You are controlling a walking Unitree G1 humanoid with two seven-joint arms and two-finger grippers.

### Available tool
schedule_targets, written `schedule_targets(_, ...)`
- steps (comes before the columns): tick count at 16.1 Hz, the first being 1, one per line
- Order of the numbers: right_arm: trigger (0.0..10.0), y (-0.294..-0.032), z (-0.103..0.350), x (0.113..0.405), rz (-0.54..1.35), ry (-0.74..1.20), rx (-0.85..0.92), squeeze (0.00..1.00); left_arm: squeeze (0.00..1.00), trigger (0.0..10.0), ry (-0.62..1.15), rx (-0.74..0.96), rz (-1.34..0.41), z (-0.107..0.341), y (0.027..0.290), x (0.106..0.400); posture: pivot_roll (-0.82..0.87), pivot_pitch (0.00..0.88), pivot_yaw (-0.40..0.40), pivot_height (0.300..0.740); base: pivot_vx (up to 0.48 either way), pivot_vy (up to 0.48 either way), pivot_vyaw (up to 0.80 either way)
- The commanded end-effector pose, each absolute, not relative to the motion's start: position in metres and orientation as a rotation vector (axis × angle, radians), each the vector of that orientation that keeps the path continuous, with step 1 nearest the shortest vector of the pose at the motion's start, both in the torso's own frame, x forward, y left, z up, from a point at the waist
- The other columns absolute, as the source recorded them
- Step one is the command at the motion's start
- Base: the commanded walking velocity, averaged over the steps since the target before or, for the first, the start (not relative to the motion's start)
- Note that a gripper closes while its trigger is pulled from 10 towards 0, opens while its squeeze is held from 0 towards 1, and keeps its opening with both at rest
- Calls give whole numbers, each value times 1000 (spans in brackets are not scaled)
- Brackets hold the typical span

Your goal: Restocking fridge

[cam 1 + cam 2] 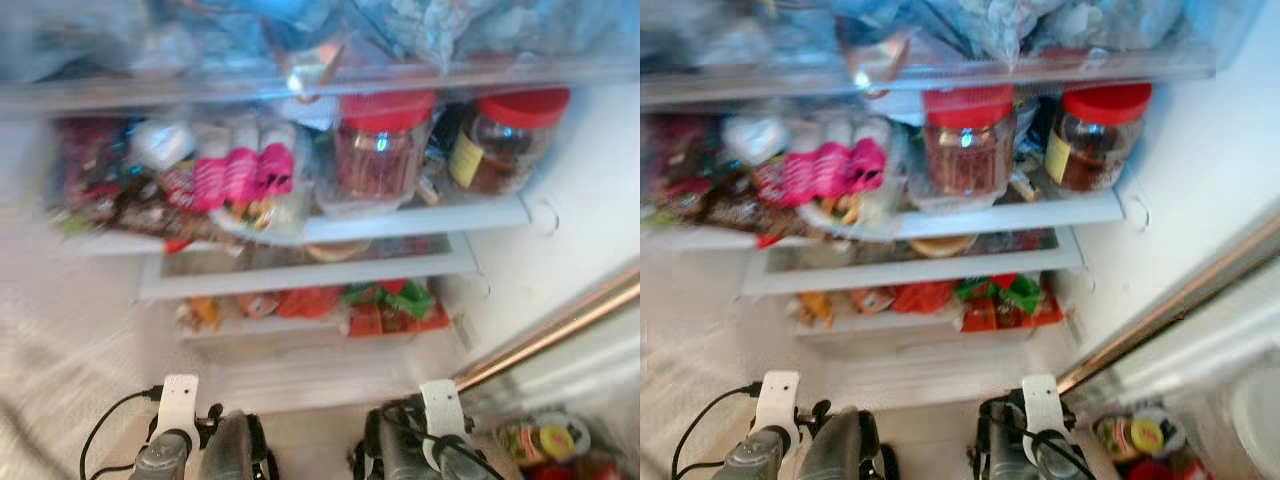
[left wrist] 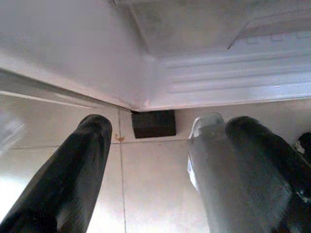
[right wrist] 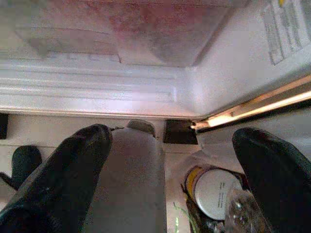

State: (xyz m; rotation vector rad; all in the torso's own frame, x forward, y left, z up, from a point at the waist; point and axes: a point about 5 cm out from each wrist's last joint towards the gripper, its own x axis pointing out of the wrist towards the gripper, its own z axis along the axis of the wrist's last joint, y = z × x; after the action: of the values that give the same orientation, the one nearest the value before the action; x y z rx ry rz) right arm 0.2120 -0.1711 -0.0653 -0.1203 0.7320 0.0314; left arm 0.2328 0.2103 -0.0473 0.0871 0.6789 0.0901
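You see the open fridge (image 1: 560, 240) — both grippers low before it: left gripper (image 2: 155, 174) and right gripper (image 3: 170, 179), jaws apart.

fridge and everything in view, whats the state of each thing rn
fridge: door open, shelves packed
two red-lidded jars: upright, lids on, side by side on one shelf
left gripper: open, low over the floor
right gripper: open, low by the fridge base

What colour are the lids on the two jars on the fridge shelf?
Red, both jars' lids; clearest in the right eye view.
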Motion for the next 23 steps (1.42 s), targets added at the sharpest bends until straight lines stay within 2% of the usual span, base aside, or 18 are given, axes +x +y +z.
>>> schedule_targets(1,10000,-170,-82,184,29,848,-104,0,0,10000,716,90,92,-53,212,224,-85,191,6,641,-304,0,0)
schedule_targets(23,10000,-170,-81,186,28,846,-97,0,0,10000,686,70,101,-49,210,231,-86,216,3,641,-305,0,0)
